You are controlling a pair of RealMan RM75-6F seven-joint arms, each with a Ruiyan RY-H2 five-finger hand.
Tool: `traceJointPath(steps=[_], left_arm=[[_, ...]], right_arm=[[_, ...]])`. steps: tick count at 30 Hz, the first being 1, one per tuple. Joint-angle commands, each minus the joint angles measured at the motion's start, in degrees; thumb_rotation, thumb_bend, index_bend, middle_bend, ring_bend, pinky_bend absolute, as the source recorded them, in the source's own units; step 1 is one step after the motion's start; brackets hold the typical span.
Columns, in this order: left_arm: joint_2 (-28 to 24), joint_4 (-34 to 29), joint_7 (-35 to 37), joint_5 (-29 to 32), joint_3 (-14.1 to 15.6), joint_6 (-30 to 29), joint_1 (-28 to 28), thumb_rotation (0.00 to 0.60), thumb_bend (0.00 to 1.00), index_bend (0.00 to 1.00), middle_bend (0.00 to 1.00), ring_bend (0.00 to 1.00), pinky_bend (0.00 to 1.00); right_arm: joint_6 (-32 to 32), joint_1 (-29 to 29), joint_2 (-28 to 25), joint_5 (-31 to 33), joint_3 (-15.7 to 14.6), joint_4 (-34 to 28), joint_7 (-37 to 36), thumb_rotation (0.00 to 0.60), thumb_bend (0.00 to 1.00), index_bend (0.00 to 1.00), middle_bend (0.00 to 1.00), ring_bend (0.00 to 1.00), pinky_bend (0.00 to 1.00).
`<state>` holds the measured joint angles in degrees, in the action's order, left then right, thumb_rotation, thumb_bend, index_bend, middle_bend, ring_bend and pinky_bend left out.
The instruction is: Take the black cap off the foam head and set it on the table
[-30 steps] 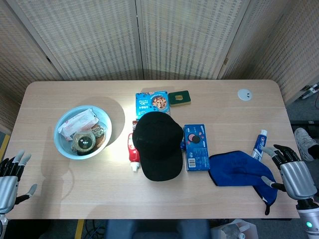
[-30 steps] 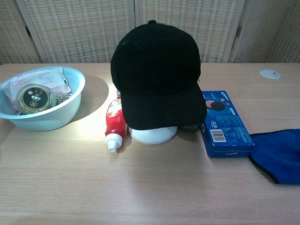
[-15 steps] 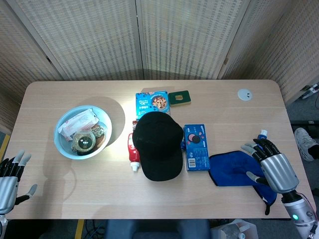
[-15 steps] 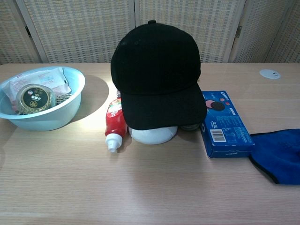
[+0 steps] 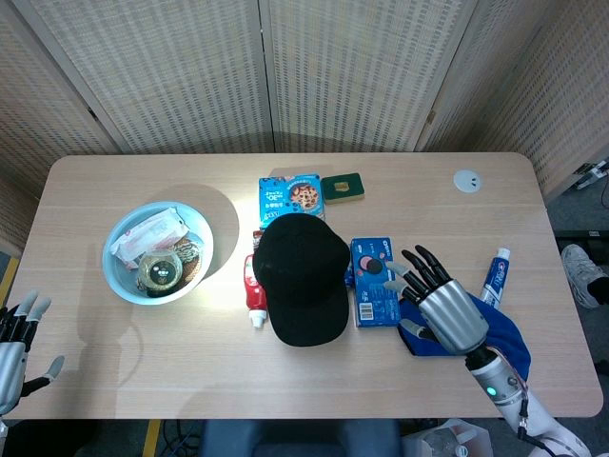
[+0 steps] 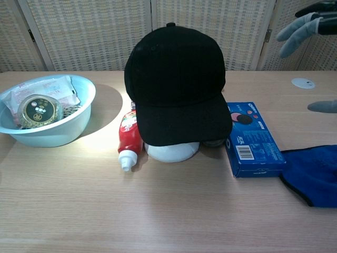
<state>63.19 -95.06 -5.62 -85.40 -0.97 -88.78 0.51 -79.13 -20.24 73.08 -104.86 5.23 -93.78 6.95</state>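
The black cap (image 5: 301, 276) (image 6: 176, 81) sits on the white foam head (image 6: 172, 151) in the middle of the table, its brim toward the front edge. My right hand (image 5: 443, 307) is open with fingers spread, raised above the blue cloth (image 5: 514, 343) and the blue cookie box (image 5: 373, 281), to the right of the cap and apart from it. In the chest view only its fingertips (image 6: 303, 25) show at the upper right edge. My left hand (image 5: 14, 345) is open at the table's front left corner, far from the cap.
A light blue bowl (image 5: 122, 276) with packets stands at the left. A red tube (image 5: 253, 290) lies beside the head. A cookie packet (image 5: 289, 195) and a green box (image 5: 342, 188) lie behind the cap. A toothpaste tube (image 5: 495, 275) lies at the right.
My right hand has swung in from the table's right edge leftward, over the blue cloth toward the cap, and now shows in the chest view. The left hand has barely moved.
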Motion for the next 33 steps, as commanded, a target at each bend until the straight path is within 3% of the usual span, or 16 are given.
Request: traceJointPath(steps=[1,33], left_arm=[[0.0,0.1,0.1,0.0,0.2,0.1,-0.1,0.6,0.25,0.04,0.01,0.08,0.03],[-0.6,-0.2,0.7,1.2,0.1,1.2,-0.5,0.6,0.25,0.04,0.01,0.08,0.03]], right_arm=[[1.6,-1.7,3.3,-1.0,-0.3,1.3,1.7,0.6,0.0,0.34,0.17,0.02,0.02],[-4.2,-9.2,21.0,-10.0,-3.0,20.8,2.7,0.6,0.0,0.34,0.16,0.02,0.0]])
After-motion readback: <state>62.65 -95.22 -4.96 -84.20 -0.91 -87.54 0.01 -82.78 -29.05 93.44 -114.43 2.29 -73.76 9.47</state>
